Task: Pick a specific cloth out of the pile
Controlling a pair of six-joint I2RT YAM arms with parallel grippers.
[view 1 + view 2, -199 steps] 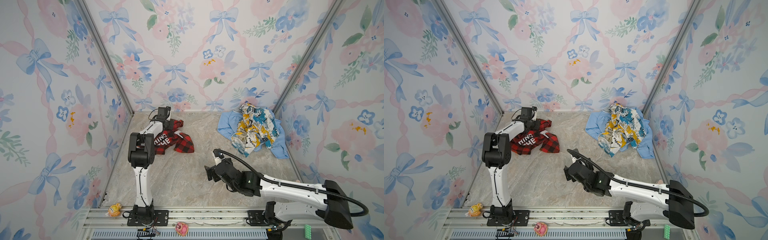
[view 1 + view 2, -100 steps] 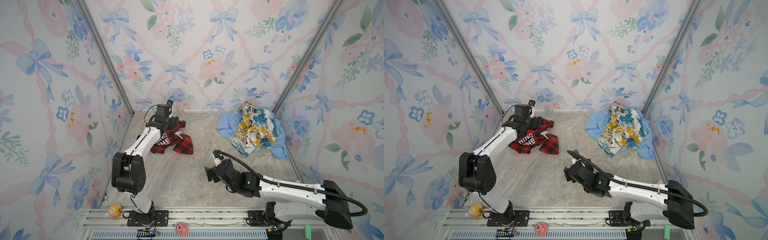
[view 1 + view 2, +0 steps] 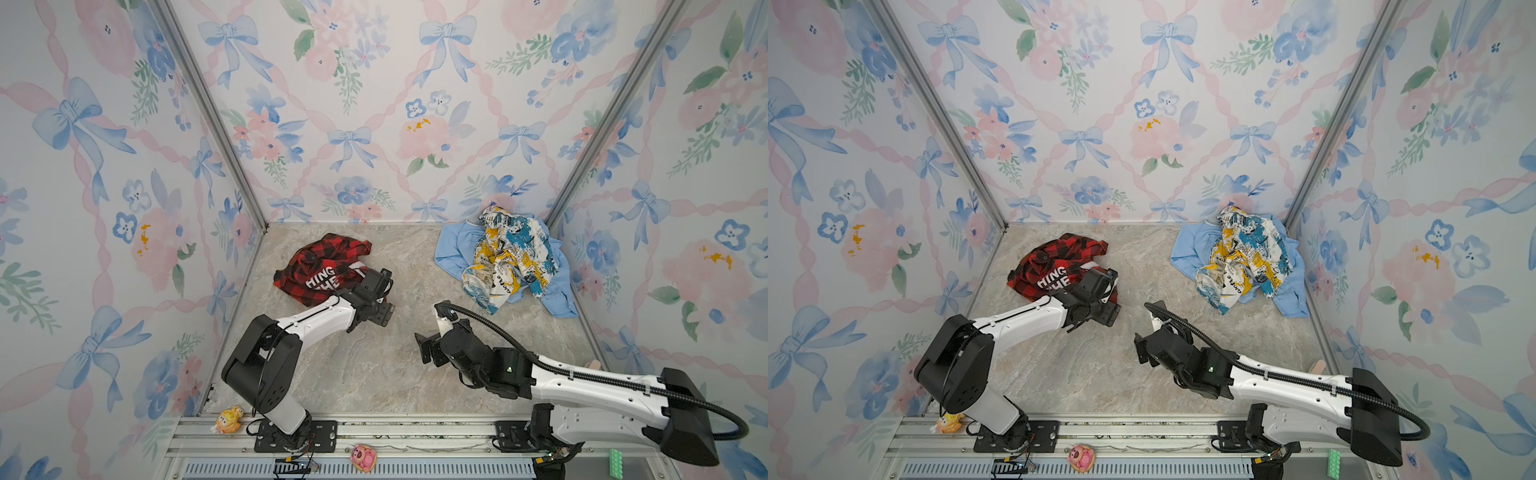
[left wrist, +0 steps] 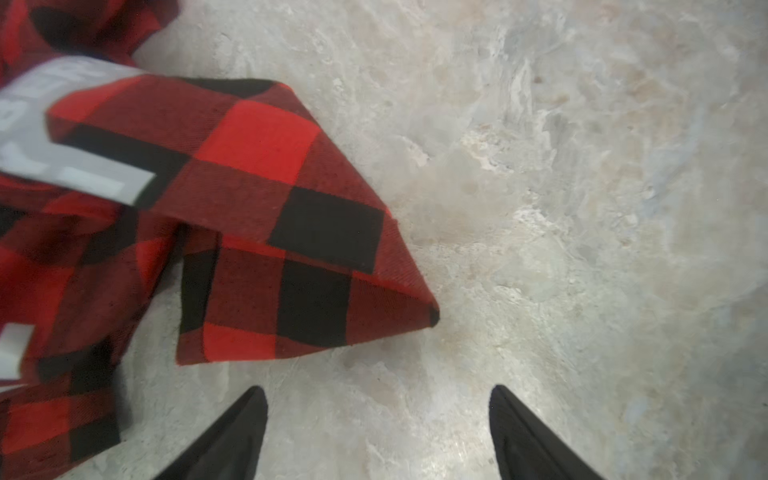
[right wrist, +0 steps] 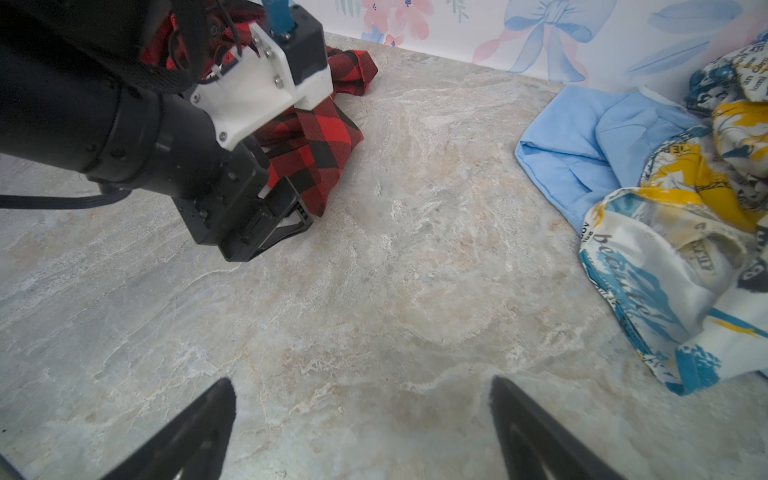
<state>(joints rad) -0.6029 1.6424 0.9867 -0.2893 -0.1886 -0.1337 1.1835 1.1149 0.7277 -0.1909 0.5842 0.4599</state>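
Buffalo-check shirt (image 3: pixel 320 266) is lying just ahead of the left end effector (image 4: pixel 377 399), which is gaping wide and empty. The right end effector (image 5: pixel 361 390) is gaping too. Looks like the left one is starting to close, so next up is probably a grasp at the shirt's corner.

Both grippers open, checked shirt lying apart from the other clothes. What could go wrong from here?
1. The open left gripper hangs right beside a loose corner of the checked shirt; a sideways move might snag it and drag the shirt.
2. The right gripper faces it at close range; if both head for the middle, they might clash.
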